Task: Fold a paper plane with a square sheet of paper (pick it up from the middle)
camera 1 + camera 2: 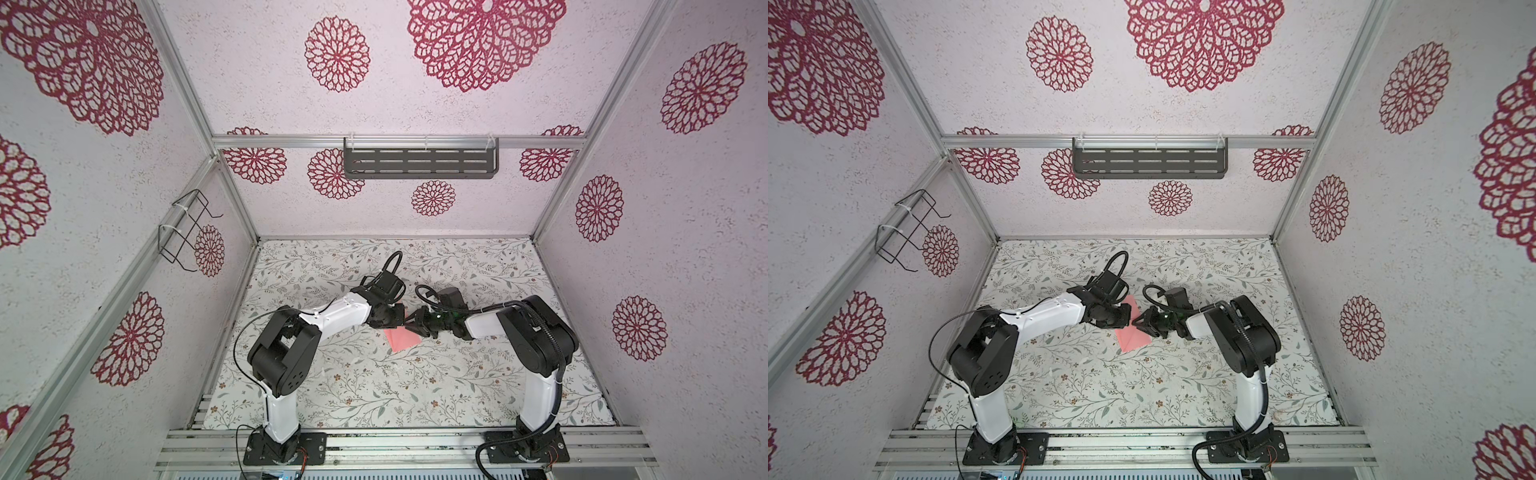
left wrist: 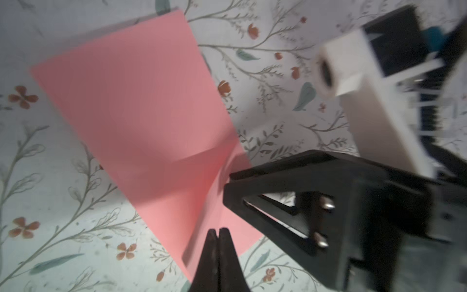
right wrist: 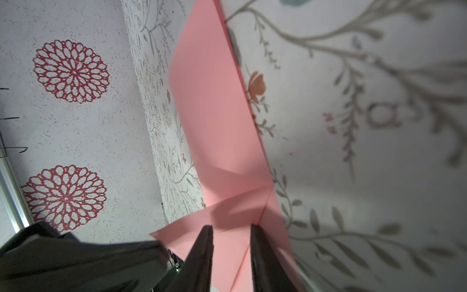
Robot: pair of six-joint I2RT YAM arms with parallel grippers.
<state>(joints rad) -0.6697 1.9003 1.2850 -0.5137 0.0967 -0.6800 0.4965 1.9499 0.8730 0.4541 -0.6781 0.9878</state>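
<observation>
The square sheet of paper (image 1: 402,341) (image 1: 1133,338) is salmon pink and lies creased, with a triangular flap, on the floral table in both top views. My left gripper (image 1: 402,319) (image 2: 218,231) is shut, its tips over the near end of the paper (image 2: 141,113). I cannot tell whether they pinch it. From the other side my right gripper (image 1: 415,326) (image 3: 231,228) stands open over the folded corner of the paper (image 3: 214,101), a crease running up to one finger. The two grippers almost touch. No paper plane shows.
The table (image 1: 374,395) has a leaf-and-flower cover and is walled on three sides. A grey slotted shelf (image 1: 419,162) hangs on the back wall and a wire rack (image 1: 187,228) on the left wall. An aluminium rail (image 1: 395,446) carries both arm bases in front.
</observation>
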